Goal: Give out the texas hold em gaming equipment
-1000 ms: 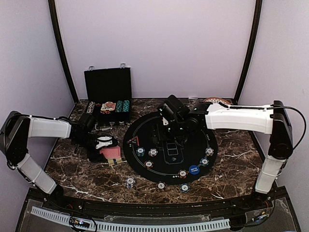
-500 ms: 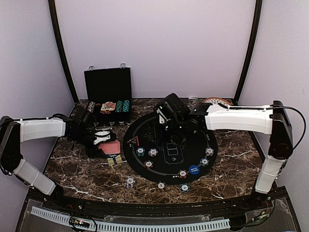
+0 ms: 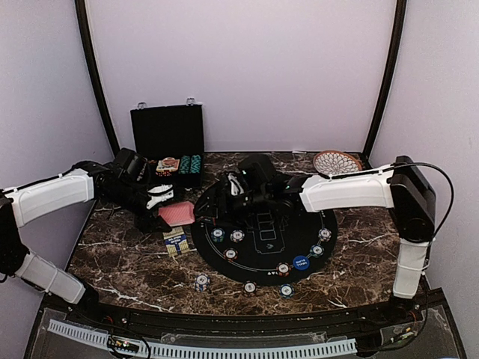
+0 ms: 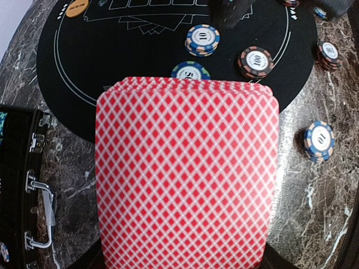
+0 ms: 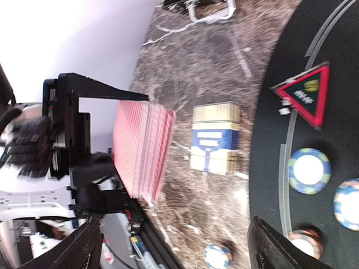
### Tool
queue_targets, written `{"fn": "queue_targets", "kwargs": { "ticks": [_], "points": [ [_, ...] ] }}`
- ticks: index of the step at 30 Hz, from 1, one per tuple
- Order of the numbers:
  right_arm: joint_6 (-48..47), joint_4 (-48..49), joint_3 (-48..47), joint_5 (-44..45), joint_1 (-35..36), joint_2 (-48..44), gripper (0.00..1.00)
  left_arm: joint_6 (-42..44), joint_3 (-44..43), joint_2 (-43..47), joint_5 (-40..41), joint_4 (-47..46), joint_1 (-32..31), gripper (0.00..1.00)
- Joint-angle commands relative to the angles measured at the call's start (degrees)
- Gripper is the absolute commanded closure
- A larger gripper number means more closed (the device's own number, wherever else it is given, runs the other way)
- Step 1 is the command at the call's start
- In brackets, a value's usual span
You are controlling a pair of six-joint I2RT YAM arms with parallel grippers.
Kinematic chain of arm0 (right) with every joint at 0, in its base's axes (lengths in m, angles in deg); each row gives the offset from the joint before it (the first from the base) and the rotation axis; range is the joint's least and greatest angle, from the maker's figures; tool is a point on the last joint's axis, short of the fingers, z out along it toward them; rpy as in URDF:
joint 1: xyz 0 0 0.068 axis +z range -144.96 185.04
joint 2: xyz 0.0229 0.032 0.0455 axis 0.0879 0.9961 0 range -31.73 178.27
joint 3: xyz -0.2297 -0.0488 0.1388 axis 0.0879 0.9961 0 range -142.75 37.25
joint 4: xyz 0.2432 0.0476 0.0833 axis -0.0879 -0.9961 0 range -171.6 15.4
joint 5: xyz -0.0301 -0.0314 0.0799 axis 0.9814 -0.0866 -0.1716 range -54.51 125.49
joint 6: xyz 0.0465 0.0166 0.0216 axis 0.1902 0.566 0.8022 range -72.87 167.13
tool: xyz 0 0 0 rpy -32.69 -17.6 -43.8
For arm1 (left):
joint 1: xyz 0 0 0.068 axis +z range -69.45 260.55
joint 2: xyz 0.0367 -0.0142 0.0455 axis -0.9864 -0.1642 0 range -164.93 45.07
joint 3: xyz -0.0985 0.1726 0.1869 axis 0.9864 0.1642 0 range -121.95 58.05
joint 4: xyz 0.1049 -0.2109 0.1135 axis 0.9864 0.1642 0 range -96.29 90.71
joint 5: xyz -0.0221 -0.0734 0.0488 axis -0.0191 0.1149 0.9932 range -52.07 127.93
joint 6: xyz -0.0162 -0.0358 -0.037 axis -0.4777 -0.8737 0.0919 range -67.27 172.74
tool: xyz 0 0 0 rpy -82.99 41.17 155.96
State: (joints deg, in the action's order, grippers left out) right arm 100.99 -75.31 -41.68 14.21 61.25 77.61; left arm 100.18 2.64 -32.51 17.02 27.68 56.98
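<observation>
My left gripper [image 3: 160, 206] is shut on a deck of red-backed playing cards [image 3: 179, 213] and holds it above the table just left of the black mat [image 3: 262, 258]. The deck fills the left wrist view [image 4: 185, 168] and hides the fingers. My right gripper [image 3: 218, 205] is open and empty over the mat's left edge, facing the deck [image 5: 143, 148] with a gap between them. A red triangle [image 5: 305, 92] lies on the mat's edge. Several striped poker chips [image 3: 237, 235] and a blue disc [image 3: 301, 262] lie on the mat. An orange disc [image 4: 77, 7] lies farther in.
A blue and cream card box [image 3: 175, 241] lies on the marble below the deck. Three chip stacks [image 3: 201, 282] sit off the mat near the front. An open black case [image 3: 168, 149] with chips stands at the back left. A wicker plate [image 3: 337, 161] sits at the back right.
My left gripper has lifted the deck and carried it back and right toward the mat. My right arm has swung left across the mat toward the deck.
</observation>
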Motion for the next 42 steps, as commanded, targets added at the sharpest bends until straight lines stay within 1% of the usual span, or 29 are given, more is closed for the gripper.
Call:
{"fn": "queue_targets", "kwargs": {
  "ticks": [1, 11, 17, 22, 28, 30, 32, 33, 34, 35, 36, 38, 40, 42],
  "points": [
    [4.74, 10.39, -1.46, -7.11, -0.39, 2.64, 0.11, -2.32, -2.98, 1.54, -2.62, 3.4, -2.35, 1.0],
    [9.48, 17.79, -1.41, -11.53, -0.48, 5.01, 0.16, -2.76, -5.78, 0.58, -1.46, 4.68, -4.43, 1.0],
    [10.76, 19.25, -2.85, -13.12, -0.57, 6.91, 0.2, -3.21, -6.62, 0.82, -1.08, 5.2, -5.5, 1.0],
    [11.98, 21.13, -4.16, -15.26, -0.59, 9.11, 0.32, -3.63, -7.5, 0.88, -0.77, 5.81, -6.79, 1.0],
    [12.88, 22.35, -4.66, -15.91, -0.79, 9.91, 0.6, -3.64, -8.51, 0.38, 0.17, 6.88, -8.46, 1.0],
    [13.48, 23.43, -3.82, -15.95, -0.83, 9.8, 0.67, -3.44, -8.64, 0.06, 0.98, 7.11, -8.92, 1.0],
    [14.25, 24.69, -2.8, -16.08, -1.05, 9.6, 0.73, -3.1, -8.57, -0.13, 1.3, 7.34, -9.11, 0.97],
    [14.66, 25.37, -2.35, -16.16, -1.17, 9.46, 0.76, -2.83, -8.61, -0.34, 1.39, 7.38, -9.27, 0.9],
    [14.83, 25.82, -2.06, -16.19, -1.23, 9.41, 0.78, -2.73, -8.75, -0.49, 1.64, 7.45, -9.37, 0.68],
    [14.93, 25.98, -1.95, -16.23, -1.27, 9.45, 0.81, -2.68, -8.88, -0.85, 1.73, 7.48, -9.45, 0.54],
    [15.08, 26.14, -2.0, -16.33, -1.27, 9.55, 0.83, -2.74, -9.19, -0.96, 1.79, 7.57, -9.42, 0.28],
    [15.37, 26.51, -2.09, -16.59, -1.27, 9.86, 0.85, -3.08, -9.78, -1.37, 1.55, 7.19, -9.52, 0.05],
    [15.93, 27.32, -2.1, -16.97, -1.27, 10.08, 0.86, -3.4, -10.46, -1.8, 0.9, 6.78, -9.6, 0.02],
    [16.48, 28.27, -2.14, -17.29, -1.27, 10.35, 0.86, -3.56, -10.91, -2.47, 0.33, 6.09, -9.71, 0.01]
  ]
}}
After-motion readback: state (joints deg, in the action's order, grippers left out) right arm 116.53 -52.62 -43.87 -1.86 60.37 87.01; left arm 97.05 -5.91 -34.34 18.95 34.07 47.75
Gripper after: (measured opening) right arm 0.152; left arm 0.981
